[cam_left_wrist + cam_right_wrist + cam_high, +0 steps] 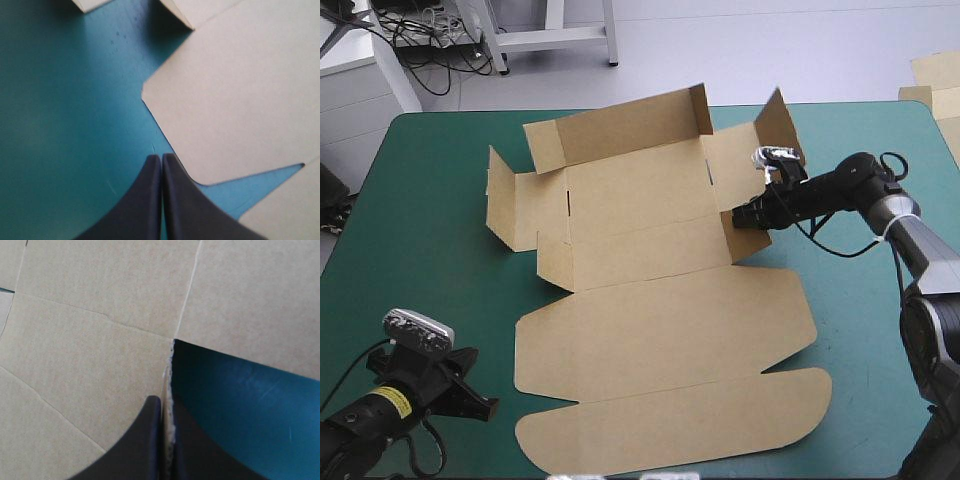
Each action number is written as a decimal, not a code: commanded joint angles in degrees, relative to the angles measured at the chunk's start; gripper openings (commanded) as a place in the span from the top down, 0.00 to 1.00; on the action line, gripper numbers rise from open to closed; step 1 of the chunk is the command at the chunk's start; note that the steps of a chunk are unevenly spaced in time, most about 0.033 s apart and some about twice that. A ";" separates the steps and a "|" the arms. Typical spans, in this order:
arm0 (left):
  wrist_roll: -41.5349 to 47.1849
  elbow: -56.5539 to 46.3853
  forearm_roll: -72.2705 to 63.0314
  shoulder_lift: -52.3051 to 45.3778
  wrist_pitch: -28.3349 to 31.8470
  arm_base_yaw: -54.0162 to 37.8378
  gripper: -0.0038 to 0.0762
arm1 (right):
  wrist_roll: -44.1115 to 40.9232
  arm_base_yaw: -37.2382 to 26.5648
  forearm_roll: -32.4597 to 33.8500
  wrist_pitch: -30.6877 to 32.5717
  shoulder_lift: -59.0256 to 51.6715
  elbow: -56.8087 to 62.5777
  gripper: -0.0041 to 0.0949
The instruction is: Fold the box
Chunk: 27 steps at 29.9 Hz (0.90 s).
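One brown box (660,330) lies opened out in the middle of the counter (430,200). Its two big rounded panels lie flat toward the near edge, and the nearer one almost reaches it. Walls are raised along the far side and at both ends of the base. The teal-green cover is bare and wide at the left and near-left, with a narrower strip at the right. There are two grippers. The right gripper (732,215) comes in low from the right, at the base panel's right edge beneath the raised end flap. The left gripper (488,408) is over bare cover at the near-left corner, apart from the board. The right wrist view shows what the high view hides: the jaws of the right gripper (165,401) are pinched on a thin raw edge of the box (100,340). In the left wrist view, the left gripper (161,158) has its jaws pressed together with nothing held, and a rounded corner of the box (235,100) is just ahead. Only the high view shows more board (935,75) beyond the far-right corner.
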<state>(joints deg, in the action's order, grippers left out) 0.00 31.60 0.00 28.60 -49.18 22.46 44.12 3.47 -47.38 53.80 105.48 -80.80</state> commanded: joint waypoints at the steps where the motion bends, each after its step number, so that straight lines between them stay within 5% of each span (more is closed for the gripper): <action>1: 0.66 6.35 0.00 0.28 3.72 -0.01 0.96 | 2.28 0.20 0.88 4.89 -2.90 -9.17 0.97; 14: 0.66 14.95 -0.44 0.28 3.72 -0.01 0.96 | 7.92 0.20 12.91 17.72 -2.90 -44.65 0.98; 27: 0.66 14.95 -1.71 0.28 3.22 -0.01 0.96 | 22.15 9.85 13.43 17.88 -1.25 -47.46 0.98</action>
<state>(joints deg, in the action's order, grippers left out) 0.00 44.63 -1.08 28.58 -49.67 22.46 61.57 9.96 -31.28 71.27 106.04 -126.49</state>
